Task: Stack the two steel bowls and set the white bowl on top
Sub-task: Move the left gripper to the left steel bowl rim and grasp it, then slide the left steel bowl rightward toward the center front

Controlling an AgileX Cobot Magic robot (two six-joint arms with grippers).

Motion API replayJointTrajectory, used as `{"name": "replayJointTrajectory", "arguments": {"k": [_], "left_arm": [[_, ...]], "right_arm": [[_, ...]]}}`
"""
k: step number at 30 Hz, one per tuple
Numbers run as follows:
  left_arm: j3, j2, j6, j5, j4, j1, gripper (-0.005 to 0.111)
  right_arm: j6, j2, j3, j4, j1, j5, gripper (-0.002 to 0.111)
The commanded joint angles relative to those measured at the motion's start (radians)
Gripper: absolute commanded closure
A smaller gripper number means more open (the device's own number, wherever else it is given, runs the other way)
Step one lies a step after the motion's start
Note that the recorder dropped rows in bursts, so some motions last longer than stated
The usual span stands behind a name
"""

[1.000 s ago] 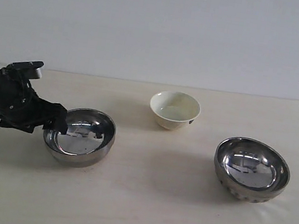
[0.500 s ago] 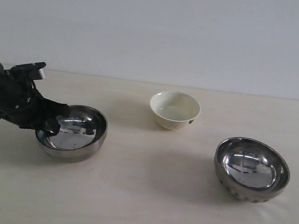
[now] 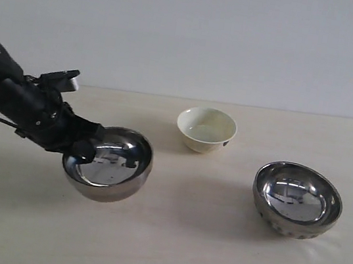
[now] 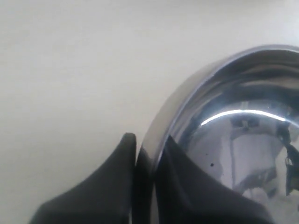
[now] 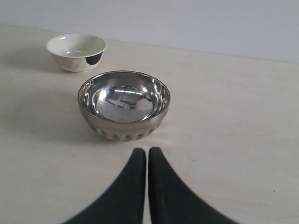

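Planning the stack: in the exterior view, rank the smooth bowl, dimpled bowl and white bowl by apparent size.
1-2. Smooth bowl and dimpled bowl: look alike, so unranked.
3. White bowl: smallest, though it sits farther back.

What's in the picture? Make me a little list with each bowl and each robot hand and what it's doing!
smooth steel bowl: pinched at its rim by the left gripper, tilted, apparently raised off the table
dimpled steel bowl: upright on the table, on the right, empty
white bowl: upright on the table, farther back, between the steel bowls
left gripper: shut on the smooth steel bowl's rim
right gripper: shut, holding nothing, short of the dimpled steel bowl
stacking: not yet done
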Motion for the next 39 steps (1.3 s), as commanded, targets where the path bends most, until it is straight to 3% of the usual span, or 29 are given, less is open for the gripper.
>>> {"name": "replayJointTrajectory", "arguments": {"k": [1, 9, 15, 34, 39], "left_arm": [[0.001, -0.049, 0.002, 0.007, -0.06, -0.1, 0.103], [-0.004, -0.014, -0.002, -0.107, -0.136, -0.274, 0.103], [-0.052, 0.031, -0.027, -0.117, -0.136, -0.344, 0.103], [-0.063, 0.107, -0.065, -0.17, -0.108, -0.353, 0.103], [-0.063, 0.109, -0.15, -0.169, -0.007, -0.353, 0.103]], "right_arm": [[-0.008, -0.005, -0.001, -0.006, -0.007, -0.004, 0.108], [-0.008, -0.005, -0.001, -0.006, -0.007, -0.004, 0.108], [-0.008, -0.005, -0.001, -0.006, -0.007, -0.004, 0.108], [-0.008, -0.005, -0.001, -0.006, -0.007, -0.004, 0.108], [-0.008, -0.005, -0.001, -0.006, -0.007, -0.004, 0.108]]}}
